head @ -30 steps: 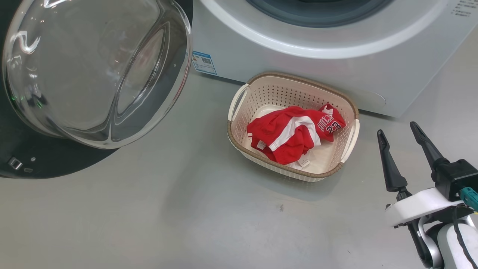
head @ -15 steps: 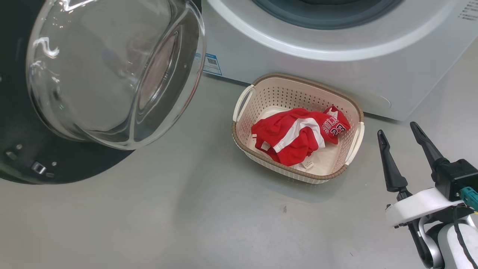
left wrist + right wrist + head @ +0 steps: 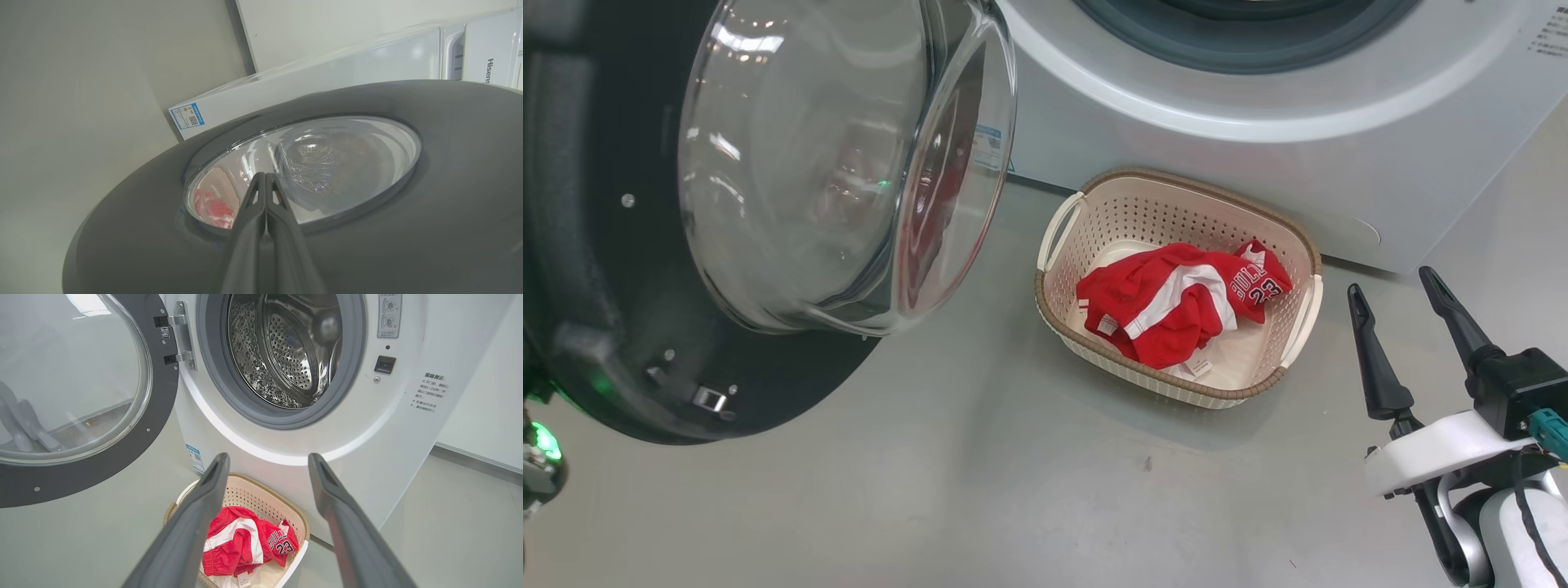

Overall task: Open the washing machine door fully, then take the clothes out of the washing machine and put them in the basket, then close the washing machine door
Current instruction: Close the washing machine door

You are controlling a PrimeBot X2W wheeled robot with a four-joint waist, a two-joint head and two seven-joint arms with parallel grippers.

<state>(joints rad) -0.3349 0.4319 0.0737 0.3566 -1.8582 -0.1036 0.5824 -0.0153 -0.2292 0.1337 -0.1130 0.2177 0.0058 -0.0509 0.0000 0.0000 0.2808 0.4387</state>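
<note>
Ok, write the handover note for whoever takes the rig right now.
Left gripper: shut, empty, by the outer face of the washing machine door.
Right gripper: open, empty, to the right of the basket.
Clothes: in the basket, in front of the washing machine.
Done: door open; the drum looks empty.
To do: close the door.
</note>
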